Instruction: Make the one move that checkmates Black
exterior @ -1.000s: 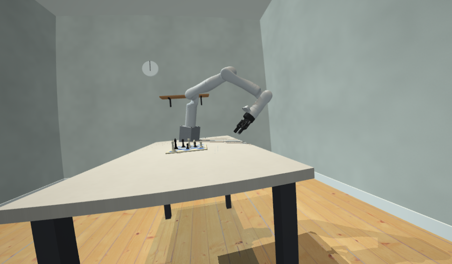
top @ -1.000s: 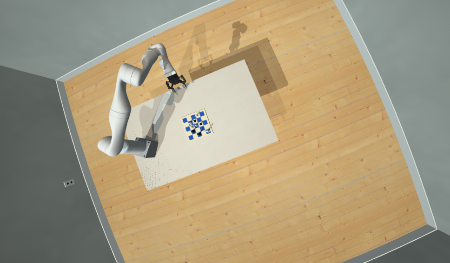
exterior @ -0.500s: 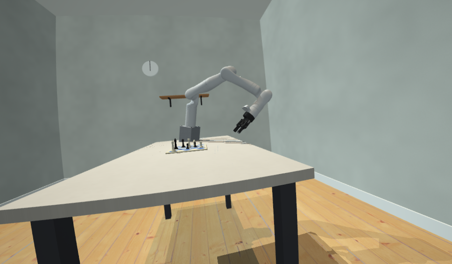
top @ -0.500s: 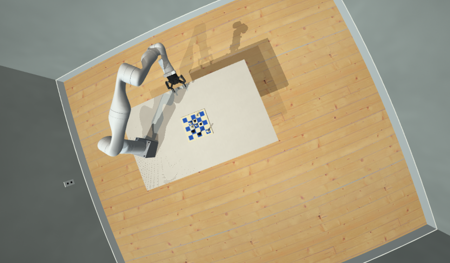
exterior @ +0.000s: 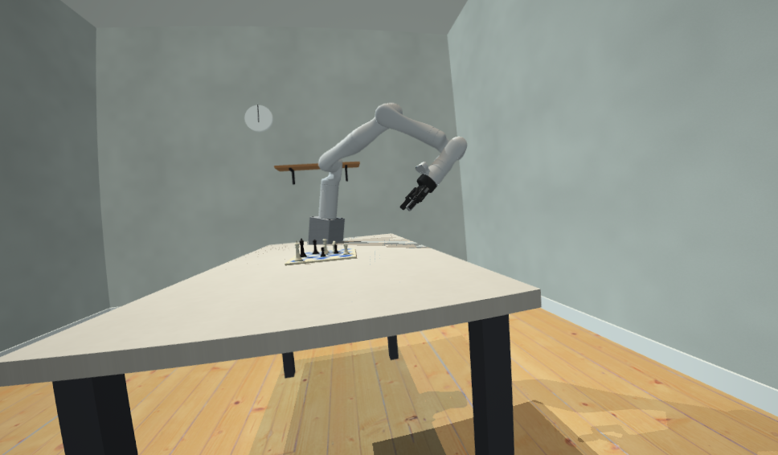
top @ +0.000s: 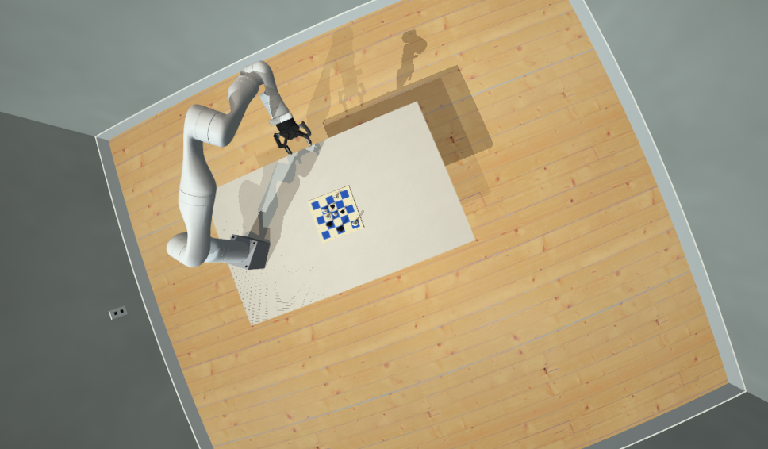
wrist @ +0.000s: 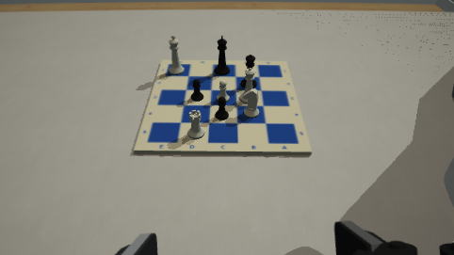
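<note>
The hand hangs fully open and empty, well apart from the chessboard on the surface. The white rook (probably light, rigid, easy to tip) suits a grip at its narrow body.

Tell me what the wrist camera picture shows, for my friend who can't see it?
A small blue and cream chessboard lies on a pale table, with five white and four black pieces standing upright on it. A white rook stands nearest the camera, a white king and a black king farthest. The open gripper's dark fingertips peek in at the bottom, holding nothing.
</note>
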Motion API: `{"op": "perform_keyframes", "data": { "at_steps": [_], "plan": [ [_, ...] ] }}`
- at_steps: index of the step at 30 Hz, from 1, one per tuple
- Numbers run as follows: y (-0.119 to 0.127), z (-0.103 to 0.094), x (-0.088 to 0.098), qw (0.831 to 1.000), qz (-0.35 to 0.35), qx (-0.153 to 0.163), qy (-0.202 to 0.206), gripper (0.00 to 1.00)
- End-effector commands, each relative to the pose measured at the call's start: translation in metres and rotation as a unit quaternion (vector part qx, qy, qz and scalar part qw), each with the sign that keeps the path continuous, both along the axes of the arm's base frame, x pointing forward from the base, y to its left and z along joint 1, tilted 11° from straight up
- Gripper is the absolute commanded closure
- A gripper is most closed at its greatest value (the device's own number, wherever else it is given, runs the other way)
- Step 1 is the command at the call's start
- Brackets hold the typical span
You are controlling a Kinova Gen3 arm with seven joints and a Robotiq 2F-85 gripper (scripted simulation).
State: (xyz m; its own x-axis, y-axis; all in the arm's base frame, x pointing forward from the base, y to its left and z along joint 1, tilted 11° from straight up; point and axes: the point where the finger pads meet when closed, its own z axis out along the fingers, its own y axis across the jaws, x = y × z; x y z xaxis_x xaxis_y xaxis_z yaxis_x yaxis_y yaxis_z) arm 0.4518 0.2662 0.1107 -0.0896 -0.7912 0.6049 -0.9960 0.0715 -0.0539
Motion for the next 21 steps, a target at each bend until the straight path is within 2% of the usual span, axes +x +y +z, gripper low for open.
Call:
{"op": "perform_keyframes", "data": {
  "at_steps": [1,13,21],
  "plan": [
    [0.0,0.014,0.002,1.0,-0.001,0.005,-0.007,0.0],
    [-0.003,0.012,0.002,1.0,-0.002,0.007,-0.004,0.0],
    [-0.027,0.004,0.012,0.999,-0.022,0.037,0.001,0.0]
  ]
}}
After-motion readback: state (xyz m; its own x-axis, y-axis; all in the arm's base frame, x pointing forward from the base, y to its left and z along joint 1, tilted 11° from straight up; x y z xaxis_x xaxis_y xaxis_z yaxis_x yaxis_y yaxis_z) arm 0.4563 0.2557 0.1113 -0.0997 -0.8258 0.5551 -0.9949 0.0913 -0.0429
